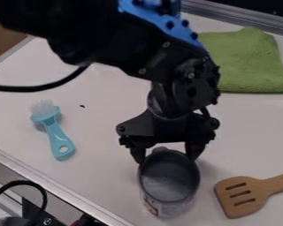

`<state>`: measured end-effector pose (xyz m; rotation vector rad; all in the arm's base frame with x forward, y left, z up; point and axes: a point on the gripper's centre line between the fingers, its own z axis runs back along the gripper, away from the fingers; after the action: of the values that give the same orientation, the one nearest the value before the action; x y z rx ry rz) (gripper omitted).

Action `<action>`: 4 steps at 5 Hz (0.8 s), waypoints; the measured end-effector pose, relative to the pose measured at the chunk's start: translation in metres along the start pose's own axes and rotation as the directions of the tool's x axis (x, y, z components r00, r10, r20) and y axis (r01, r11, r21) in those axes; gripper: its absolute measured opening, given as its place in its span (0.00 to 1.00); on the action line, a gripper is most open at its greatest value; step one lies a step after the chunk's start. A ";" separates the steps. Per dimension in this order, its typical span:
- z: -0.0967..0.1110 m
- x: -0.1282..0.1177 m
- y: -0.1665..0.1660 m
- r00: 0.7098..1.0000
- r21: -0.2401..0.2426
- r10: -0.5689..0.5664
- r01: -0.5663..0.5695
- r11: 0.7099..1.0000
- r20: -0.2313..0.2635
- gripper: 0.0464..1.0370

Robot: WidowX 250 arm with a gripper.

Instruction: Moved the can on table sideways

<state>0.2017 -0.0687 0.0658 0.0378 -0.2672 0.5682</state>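
Hovering claw (166,159) at can's (166,205) rim, contents unclear

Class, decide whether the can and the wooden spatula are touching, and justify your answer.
Apart. The camera view shows a strip of white table between the right side of the can and the wooden spatula.

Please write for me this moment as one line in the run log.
can: between blue brush and wooden spatula | pincer: at can's far rim, hold unclear | green cloth: upper right of view
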 end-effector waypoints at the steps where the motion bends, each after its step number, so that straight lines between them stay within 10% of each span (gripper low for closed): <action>1: 0.003 -0.001 0.002 1.000 -0.003 -0.008 0.008 1.000 -0.002 0.96; 4: -0.001 0.079 -0.001 0.997 0.051 0.003 -0.006 0.999 0.072 0.96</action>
<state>0.2668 -0.0279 0.0850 0.1074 -0.3232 0.5787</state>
